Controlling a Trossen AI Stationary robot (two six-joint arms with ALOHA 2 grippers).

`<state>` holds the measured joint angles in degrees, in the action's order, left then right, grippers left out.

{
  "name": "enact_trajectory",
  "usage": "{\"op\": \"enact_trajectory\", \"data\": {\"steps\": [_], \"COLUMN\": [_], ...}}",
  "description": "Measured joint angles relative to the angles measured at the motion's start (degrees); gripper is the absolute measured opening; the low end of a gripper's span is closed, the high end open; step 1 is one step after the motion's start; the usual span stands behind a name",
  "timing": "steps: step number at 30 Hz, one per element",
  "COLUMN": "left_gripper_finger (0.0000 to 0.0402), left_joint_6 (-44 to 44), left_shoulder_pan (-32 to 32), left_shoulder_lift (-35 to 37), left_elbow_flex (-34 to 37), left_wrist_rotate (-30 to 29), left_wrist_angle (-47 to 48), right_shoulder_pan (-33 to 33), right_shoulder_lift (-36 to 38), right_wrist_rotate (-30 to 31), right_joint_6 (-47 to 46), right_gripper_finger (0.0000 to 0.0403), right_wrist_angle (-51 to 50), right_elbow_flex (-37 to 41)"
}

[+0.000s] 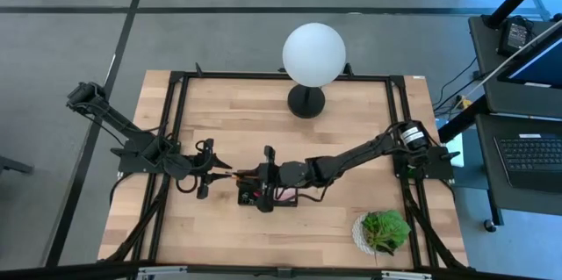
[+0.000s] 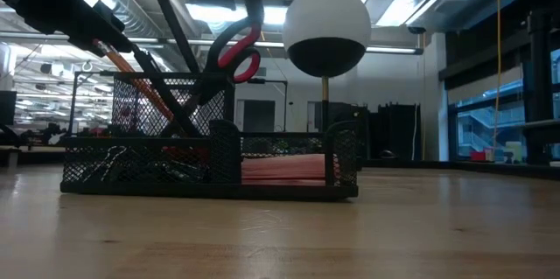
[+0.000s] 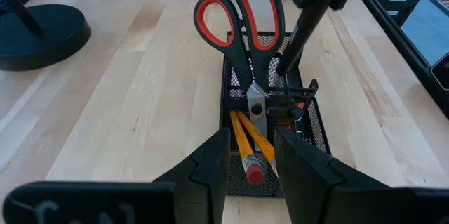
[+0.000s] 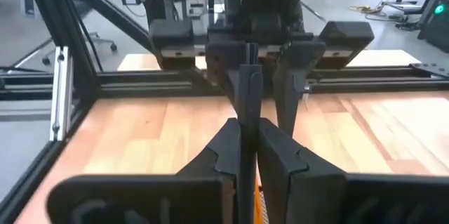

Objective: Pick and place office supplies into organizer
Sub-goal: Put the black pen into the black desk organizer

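- A black pen (image 4: 245, 112) is being gripped upright by the closed right gripper (image 4: 247, 155) directly above the organizer (image 2: 210, 167), near the table's middle.
- An orange pencil (image 3: 247, 145) is leaning loose between the fingers of the left gripper (image 3: 250, 155), its tip already resting in the tall compartment beside the scissors (image 3: 242, 27).
- The placing step is being carried out; next, the black pen is judged to need lowering and releasing without being tipped out.

scissors (image 3: 242, 31): 1 | orange pencils (image 3: 247, 143): 2 | organizer (image 2: 210, 170): 1 | lamp (image 1: 313, 54): 1 | plant (image 1: 384, 230): 1
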<state>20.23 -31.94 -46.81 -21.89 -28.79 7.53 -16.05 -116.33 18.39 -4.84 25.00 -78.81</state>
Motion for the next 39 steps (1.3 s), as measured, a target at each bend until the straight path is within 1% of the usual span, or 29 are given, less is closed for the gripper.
{"op": "enact_trajectory", "data": {"steps": [6,10,16,20,27,35,39], "left_gripper_finger": [0.0106,0.0106,0.0106,0.0106,0.0106,0.0106,0.0106], "left_joint_6": [0.0,0.0,0.0,0.0,0.0,0.0,0.0], "left_shoulder_pan": [0.0,0.0,0.0,0.0,0.0,0.0,0.0], "left_shoulder_lift": [0.0,0.0,0.0,0.0,0.0,0.0,0.0], "left_elbow_flex": [0.0,0.0,0.0,0.0,0.0,0.0,0.0], "left_wrist_rotate": [0.0,0.0,0.0,0.0,0.1,-0.2,-0.2], "left_wrist_angle": [0.0,0.0,0.0,0.0,0.1,-0.1,-0.1], "right_shoulder_pan": [0.0,0.0,0.0,0.0,0.1,0.3,0.2], "right_shoulder_lift": [0.0,0.0,0.0,0.0,0.0,-2.0,-2.4], "right_wrist_rotate": [0.0,0.0,0.0,1.2,1.7,1.6,1.7], "right_joint_6": [2.4,3.6,3.8,5.1,2.1,-0.7,-0.5], "right_gripper_finger": [0.0032,0.0032,0.0032,0.0032,0.0032,0.0032,0.0033], "right_wrist_angle": [-0.8,-3.1,-3.8,-4.5,-8.3,-9.4,-9.4], "right_elbow_flex": [0.0,0.0,0.0,0.0,0.0,0.0,0.0]}}
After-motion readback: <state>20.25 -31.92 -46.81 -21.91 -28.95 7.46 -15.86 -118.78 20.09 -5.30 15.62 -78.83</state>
